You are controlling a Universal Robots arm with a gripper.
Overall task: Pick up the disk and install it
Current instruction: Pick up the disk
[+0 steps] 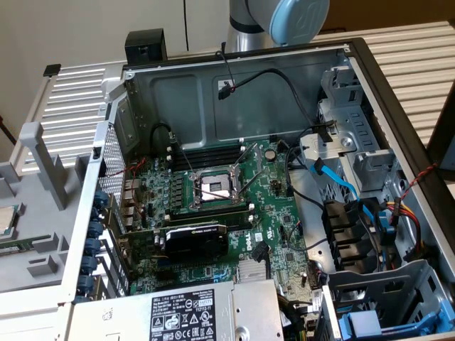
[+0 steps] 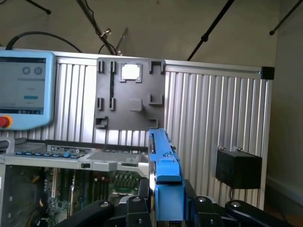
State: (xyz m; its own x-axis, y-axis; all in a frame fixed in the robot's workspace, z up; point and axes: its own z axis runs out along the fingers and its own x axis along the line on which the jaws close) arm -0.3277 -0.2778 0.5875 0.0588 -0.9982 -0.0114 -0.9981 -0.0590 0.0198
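claw (image 2: 165,204) part-open, clamped on the disk (image 2: 163,161) edge-on, open computer case (image 2: 57,189) beyond

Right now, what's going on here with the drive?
The arm's gripper is shut on the disk, holding it edge-on by its blue-railed side. The wrist view looks past it to the open computer case and a grey fixture plate on the ribbed surface beyond. In the exterior view the case lies open with the motherboard exposed, and the disk is not yet installed.
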